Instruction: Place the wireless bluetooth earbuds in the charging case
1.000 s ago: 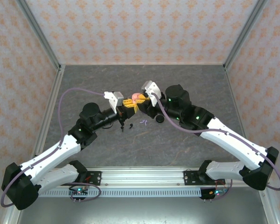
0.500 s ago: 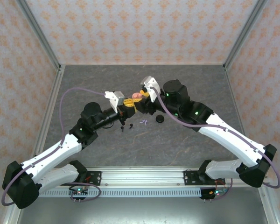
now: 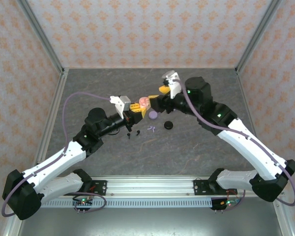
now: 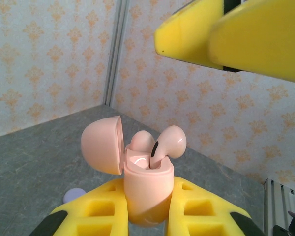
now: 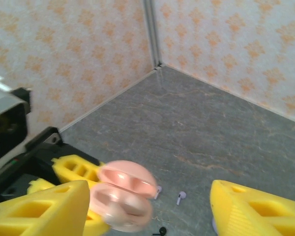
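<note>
**Pink earbuds stand in open case**

My left gripper (image 4: 147,197) pinches the pink charging case (image 4: 146,183) upright, its lid hinged back and the pink earbuds (image 4: 168,140) standing in it. My right gripper (image 5: 148,208) hangs just beside the case, yellow fingers (image 5: 254,207) spread wide and holding nothing. On the table (image 3: 201,150) lie lilac earbuds (image 3: 151,129) and black earbuds (image 3: 131,133), near a lilac round case (image 3: 153,115) and a black round case (image 3: 168,125).

The place is a lab robot cell, boxed by silver aluminium frame posts (image 3: 42,35), peach damask-patterned wall panels (image 3: 147,29), a grey stone-look tabletop (image 3: 187,157) and a slotted metal mounting rail (image 3: 147,186).
</note>
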Available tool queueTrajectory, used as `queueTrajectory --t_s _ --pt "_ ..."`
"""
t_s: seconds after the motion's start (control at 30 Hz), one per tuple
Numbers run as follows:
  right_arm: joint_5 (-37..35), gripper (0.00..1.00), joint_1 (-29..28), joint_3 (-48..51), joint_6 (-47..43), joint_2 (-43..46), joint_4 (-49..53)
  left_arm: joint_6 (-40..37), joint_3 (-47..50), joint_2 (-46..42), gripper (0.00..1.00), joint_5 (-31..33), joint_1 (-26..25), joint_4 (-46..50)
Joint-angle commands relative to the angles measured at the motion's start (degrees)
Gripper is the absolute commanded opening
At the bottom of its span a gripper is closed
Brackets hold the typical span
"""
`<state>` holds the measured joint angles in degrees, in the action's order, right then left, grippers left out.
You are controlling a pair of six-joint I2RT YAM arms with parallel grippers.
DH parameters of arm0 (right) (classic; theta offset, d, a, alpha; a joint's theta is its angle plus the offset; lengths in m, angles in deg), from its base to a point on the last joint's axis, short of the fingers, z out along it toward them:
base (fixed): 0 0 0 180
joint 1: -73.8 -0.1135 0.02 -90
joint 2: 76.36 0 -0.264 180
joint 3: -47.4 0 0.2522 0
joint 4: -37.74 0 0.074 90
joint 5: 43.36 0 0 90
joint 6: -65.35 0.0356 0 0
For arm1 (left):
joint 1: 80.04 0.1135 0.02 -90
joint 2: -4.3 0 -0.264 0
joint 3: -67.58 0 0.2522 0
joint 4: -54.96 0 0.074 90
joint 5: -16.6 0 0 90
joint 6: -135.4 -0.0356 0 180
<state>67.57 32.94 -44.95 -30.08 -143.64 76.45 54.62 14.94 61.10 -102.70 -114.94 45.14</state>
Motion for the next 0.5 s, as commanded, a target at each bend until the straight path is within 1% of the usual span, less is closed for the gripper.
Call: queueTrajectory --t_s 0.0,0.07,0.17,0.47 --pt "5.6 0.61 4.3 2.8 5.9 3.7 2.5 0.6 -0.1 -0.4 0.0 1.3 -0.3 -3.0" --pt "7.1 0.6 5.5 4.7 6.8 4.8 2.9 0.5 -0.1 -0.3 0.0 1.3 -0.3 -3.0" --pt "9.8 0.59 5.9 6.2 7.2 5.0 3.6 0.4 0.0 -0.2 0.0 1.3 -0.3 -3.0" --pt "16.0 0.58 5.9 5.9 8.4 0.8 2.6 0.5 -0.1 -0.2 0.0 1.1 -0.3 -3.1"
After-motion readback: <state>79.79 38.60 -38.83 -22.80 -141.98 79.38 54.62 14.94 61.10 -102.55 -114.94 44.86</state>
